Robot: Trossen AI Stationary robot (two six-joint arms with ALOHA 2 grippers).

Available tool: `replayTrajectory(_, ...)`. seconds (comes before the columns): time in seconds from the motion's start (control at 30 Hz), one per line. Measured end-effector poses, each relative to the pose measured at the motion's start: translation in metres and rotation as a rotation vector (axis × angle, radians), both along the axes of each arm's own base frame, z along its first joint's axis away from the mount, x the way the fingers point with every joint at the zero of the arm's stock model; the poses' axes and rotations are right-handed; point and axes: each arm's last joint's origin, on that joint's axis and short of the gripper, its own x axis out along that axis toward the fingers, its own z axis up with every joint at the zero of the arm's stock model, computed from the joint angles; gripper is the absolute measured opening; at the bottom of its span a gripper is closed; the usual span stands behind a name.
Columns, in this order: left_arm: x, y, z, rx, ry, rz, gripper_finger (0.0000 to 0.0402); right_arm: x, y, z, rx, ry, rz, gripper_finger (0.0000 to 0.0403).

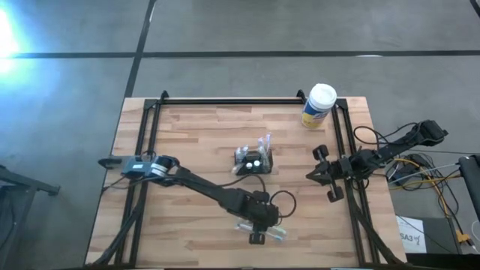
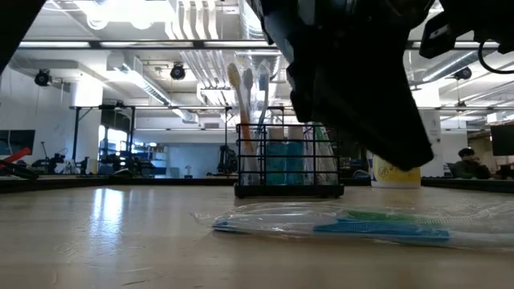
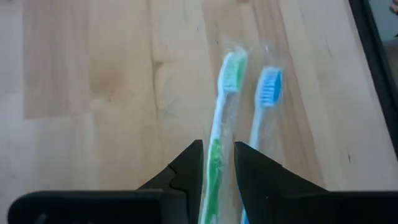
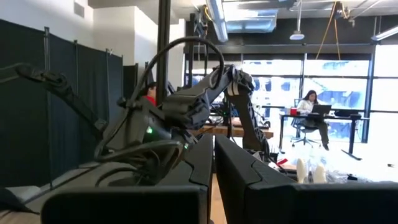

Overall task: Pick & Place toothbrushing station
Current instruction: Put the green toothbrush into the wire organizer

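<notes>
My left fingers (image 3: 217,171) stand slightly apart astride the wrapped green toothbrush (image 3: 222,106), right fingers (image 4: 213,168) together at the bench edge; the slick wrapper could slip before reaching the mesh caddy (image 1: 252,160) mid-bench

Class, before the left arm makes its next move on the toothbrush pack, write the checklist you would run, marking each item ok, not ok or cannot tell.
1. Left gripper over the wrapped toothbrushes: ok.
2. Fingers straddle the green brush handle: ok.
3. Pack firmly gripped: cannot tell.
4. Black mesh caddy upright, mid-table: ok.
5. Free slot in the caddy: cannot tell.
6. Right gripper shut, waiting at the table's right side, clear of the path: ok.
</notes>
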Motion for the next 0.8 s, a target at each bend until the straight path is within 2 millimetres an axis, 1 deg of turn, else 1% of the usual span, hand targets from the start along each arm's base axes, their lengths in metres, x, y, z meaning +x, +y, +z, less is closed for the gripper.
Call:
replayTrajectory(0.33,-0.007,0.002,-0.019,0.042,0.053,-0.038,0.0094,0.001,0.0,-0.002,0.016,0.021,0.007,0.0013)
replayTrajectory(0.6,-0.011,0.008,-0.032,0.103,0.069,-0.036,0.0094,0.001,0.0,-0.002,0.017,0.026,0.007,0.0013)
replayTrajectory(0.8,-0.014,0.012,-0.041,0.105,0.072,-0.039,0.0094,0.001,0.0,-0.002,0.011,0.025,0.003,0.0013)
